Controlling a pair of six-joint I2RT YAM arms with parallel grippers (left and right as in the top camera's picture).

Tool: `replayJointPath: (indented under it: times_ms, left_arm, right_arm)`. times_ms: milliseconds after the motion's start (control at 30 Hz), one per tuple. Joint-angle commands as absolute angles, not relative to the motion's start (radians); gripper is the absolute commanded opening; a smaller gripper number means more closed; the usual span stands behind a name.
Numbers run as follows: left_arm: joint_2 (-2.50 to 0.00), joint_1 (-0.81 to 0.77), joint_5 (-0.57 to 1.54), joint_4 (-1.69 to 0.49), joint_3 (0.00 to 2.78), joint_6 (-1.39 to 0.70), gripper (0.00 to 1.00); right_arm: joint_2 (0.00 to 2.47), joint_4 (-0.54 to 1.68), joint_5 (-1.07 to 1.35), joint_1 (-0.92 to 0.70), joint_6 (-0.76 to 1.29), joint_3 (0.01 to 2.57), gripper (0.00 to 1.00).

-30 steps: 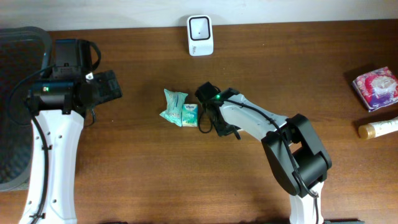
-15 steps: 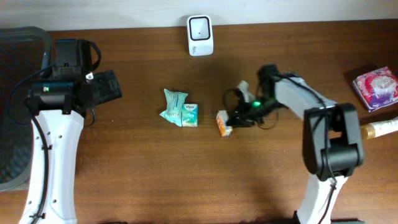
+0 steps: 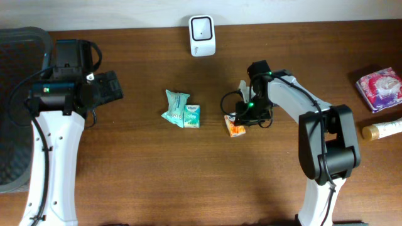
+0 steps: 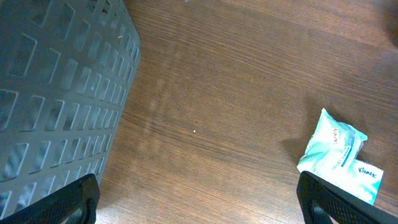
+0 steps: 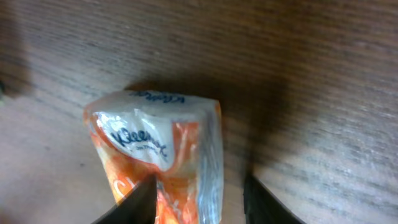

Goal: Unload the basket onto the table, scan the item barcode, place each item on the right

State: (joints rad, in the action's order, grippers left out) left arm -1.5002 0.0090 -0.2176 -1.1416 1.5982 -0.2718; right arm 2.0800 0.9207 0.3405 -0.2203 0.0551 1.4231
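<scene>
As I stand over it, the wooden table (image 3: 188, 182) fills the view. The biggest thing on it is the grey basket (image 3: 16, 100) at 9 o'clock, cut off by the frame edge so that only part of its mesh wall shows.

Just beside the basket, the left gripper (image 3: 108, 88) hangs over bare wood. Its 2 fingers (image 4: 68, 205) are spread wide with nothing between them, and its wrist camera catches only their tips in the bottom corners.

The right gripper (image 3: 246, 113), a little toward 2 o'clock from the table's middle, points down at the orange tissue pack (image 3: 235, 128), which lies on the wood. In the wrist view its 2 fingers (image 5: 264, 199) stand partly apart with the pack between them. The finger at 7 o'clock overlaps the wrapper, while a strip of table shows between the wrapper and the finger at 5 o'clock, so the pack looks let go rather than pinched. The pack's lower end runs off the frame. I can read only the brand name on the face that shows, and cannot make out a barcode.

The white scanner (image 3: 202, 35) stands at 12 o'clock by the far edge, apart from the pack. A pink packet (image 3: 379, 89) sits at 3 o'clock. The 2 teal tissue packs (image 3: 177, 105), touching each other, lie toward 9 o'clock from the orange one. A cream tube (image 3: 381, 130) at 4 o'clock is clipped by the edge.
</scene>
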Motion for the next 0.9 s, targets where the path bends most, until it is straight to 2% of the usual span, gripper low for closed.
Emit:
replayJointPath:
  times_ms: [0, 67, 133, 167, 233, 400, 667, 700, 767, 867]
  left_arm:
    - [-1.498, 0.016, -0.225, -1.142, 1.602, -0.26, 0.99]
    - [-1.498, 0.016, -0.225, -1.142, 1.602, -0.26, 0.99]
    - [-1.498, 0.016, -0.225, -1.142, 1.602, -0.26, 0.99]
    - [-1.498, 0.016, -0.225, -1.142, 1.602, -0.26, 0.99]
    - [-1.498, 0.016, -0.225, -1.142, 1.602, -0.26, 0.99]
    - [-1.498, 0.016, -0.225, -1.142, 1.602, -0.26, 0.99]
    - [-1.498, 0.016, -0.225, -1.142, 1.602, -0.26, 0.99]
    - [-1.498, 0.016, -0.225, -1.142, 1.602, -0.26, 0.99]
    - [-1.498, 0.016, -0.225, -1.142, 1.602, -0.26, 0.99]
    - [-1.498, 0.016, -0.225, -1.142, 1.602, -0.26, 0.99]
  right_arm:
    - [2.072, 0.919, 0.352, -0.252, 0.068, 1.387, 0.04]
    - [2.07, 0.921, 0.577, -0.24, 0.056, 1.407, 0.04]
    - [2.07, 0.942, 0.974, -0.195, -0.084, 1.475, 0.04]
    - [2.07, 0.941, 1.256, -0.148, -0.132, 1.524, 0.04]
    - [2.07, 0.88, 1.548, -0.075, -0.176, 1.557, 0.04]
    - [2.07, 0.754, 1.552, -0.052, -0.149, 1.57, 0.04]
    - [2.07, 0.754, 1.552, -0.065, -0.141, 1.57, 0.04]
    - [2.07, 0.754, 1.473, -0.087, -0.111, 1.57, 0.04]
    - [2.07, 0.751, 1.023, -0.133, 0.149, 1.57, 0.04]
    - [2.07, 0.787, 0.596, -0.175, 0.187, 1.692, 0.04]
